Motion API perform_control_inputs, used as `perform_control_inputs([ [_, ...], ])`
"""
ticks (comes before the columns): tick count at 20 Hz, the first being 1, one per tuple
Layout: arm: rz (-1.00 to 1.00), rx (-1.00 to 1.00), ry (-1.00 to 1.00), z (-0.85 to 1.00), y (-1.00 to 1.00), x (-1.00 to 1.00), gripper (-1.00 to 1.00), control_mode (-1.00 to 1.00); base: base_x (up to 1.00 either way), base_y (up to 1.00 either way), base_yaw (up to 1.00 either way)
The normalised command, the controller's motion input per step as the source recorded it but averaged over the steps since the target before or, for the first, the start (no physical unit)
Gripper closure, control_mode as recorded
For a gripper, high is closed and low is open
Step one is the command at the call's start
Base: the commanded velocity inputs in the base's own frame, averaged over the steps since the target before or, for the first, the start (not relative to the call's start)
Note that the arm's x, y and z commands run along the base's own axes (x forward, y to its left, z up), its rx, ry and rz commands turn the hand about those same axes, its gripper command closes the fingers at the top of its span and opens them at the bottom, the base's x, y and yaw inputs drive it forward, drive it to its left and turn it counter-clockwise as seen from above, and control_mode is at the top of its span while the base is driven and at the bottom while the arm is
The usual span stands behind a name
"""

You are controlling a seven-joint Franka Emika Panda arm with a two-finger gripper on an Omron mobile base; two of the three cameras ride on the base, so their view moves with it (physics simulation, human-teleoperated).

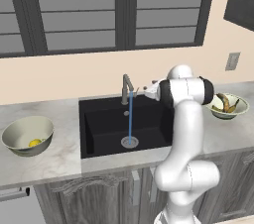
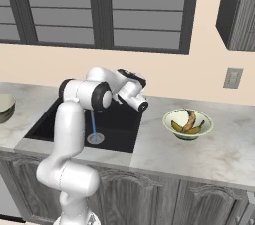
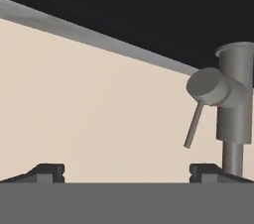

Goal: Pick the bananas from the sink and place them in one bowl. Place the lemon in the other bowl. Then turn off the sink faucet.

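The black sink (image 1: 106, 129) sits in the marble counter, and a blue stream of water runs from the sink faucet (image 1: 126, 88) to the drain. My gripper (image 1: 145, 89) hovers just right of the faucet, level with its top, fingers open and empty. In the hand view the gripper (image 3: 128, 173) faces the wall with the faucet (image 3: 233, 114) and its thin side lever (image 3: 193, 125) close by at the right, beyond one fingertip (image 3: 208, 170). Both bananas (image 2: 188, 122) lie in the pale green-rimmed bowl (image 2: 172, 115) right of the sink. The lemon (image 1: 34, 142) rests in the grey-beige bowl (image 1: 20, 130) at the left.
A beige wall with a dark-framed window (image 1: 99, 10) rises behind the counter. A wall socket (image 2: 232, 77) sits above the right counter. My own white arm (image 1: 186, 134) stands in front of the sink's right half. Cabinet fronts run below the counter.
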Motion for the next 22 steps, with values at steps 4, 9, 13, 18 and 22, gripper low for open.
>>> perform_control_inputs([
  [4, 0.00, 0.00, 0.00, -0.15, 0.02, 0.37, -1.00, -1.00, 0.00, 0.00, 0.00],
  [9, 0.00, 0.00, 0.00, -0.16, 0.10, 0.35, -1.00, -1.00, 0.00, 0.00, 0.00],
  [13, 0.00, 0.00, 0.00, -0.18, 0.04, 0.35, -1.00, -1.00, 0.00, 0.00, 0.00],
  [18, 0.00, 0.00, 0.00, -0.22, 0.00, 0.32, -1.00, -1.00, 0.00, 0.00, 0.00],
  [22, 0.00, 0.00, 0.00, -0.22, 0.00, 0.34, -1.00, -1.00, 0.00, 0.00, 0.00],
])
